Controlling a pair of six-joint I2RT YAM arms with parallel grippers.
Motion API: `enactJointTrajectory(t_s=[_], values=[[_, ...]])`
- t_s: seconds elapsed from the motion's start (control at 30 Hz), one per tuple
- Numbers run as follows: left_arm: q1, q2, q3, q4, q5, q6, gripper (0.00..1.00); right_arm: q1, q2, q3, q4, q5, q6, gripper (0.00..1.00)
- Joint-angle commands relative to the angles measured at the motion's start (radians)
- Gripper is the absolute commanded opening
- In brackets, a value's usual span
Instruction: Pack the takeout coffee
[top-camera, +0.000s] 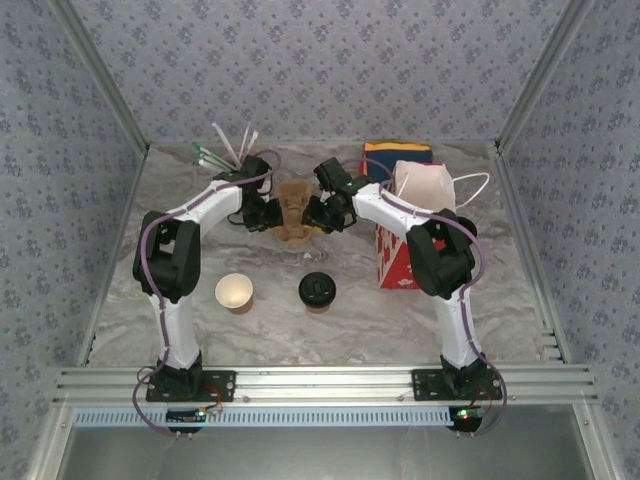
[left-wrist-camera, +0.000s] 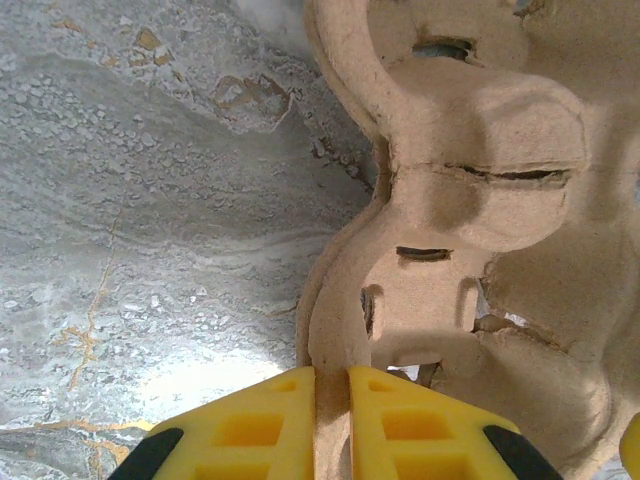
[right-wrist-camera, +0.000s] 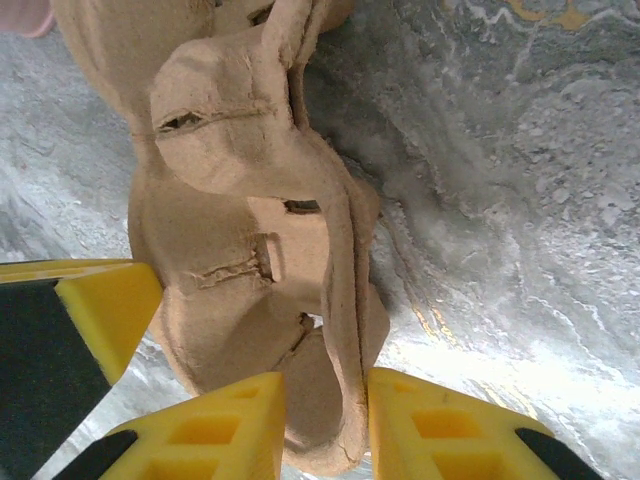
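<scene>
**Entry: carrier handling, ahead of cup loading**

- **Step in hand:** I judge this to be the carrier stage. Only the left arm holds the moulded pulp carrier (top-camera: 292, 218) at the far middle of the surface (top-camera: 520, 300). I cannot tell whether its lower edge rests there.
- **Left end effector (left-wrist-camera: 331, 400):** nearly closed. Its yellow fingers (left-wrist-camera: 255, 425) pinch a thin rim of the carrier, with the pulp edge sandwiched between them and no gap showing.
- **Right end effector (right-wrist-camera: 325, 405):** also drawn in narrow. Its fingers (right-wrist-camera: 215, 430) stand part open around the opposite rim where the pulp looks folded and a little thicker.
- **Takeout coffee (top-camera: 317, 291):** upright on the surface with its black lid on. It stands nearer the arm bases than the carrier and apart from the carrier and both end effectors, so it is not yet packed.
- **Lidless paper cup (top-camera: 234, 293):** stands to the left of the coffee, well apart from it, and is not my target.
- **Next move, as I read it:**
  - Settle the carrier flat with its hollows facing up.
  - Free one arm while the other steadies the pulp.
  - Take the lidded cup by its wall, not its lid, and lower it squarely into a hollow.
- **Risk:** the pulp flexes easily, so a one-sided hold could let it tip.
</scene>
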Motion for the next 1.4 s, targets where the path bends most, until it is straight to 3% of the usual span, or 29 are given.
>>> enactJointTrajectory(t_s=[0.0,1.37], values=[[-0.009,-0.032,-0.001,0.012,0.036,-0.010,0.14,-0.002,-0.013,-0.025,0.076,-0.065,0.033,0.28],[0.026,-0.068,-0.040,0.016,0.028,-0.013,0.12,0.005,0.016,0.050,-0.037,0.041,0.011,0.35]])
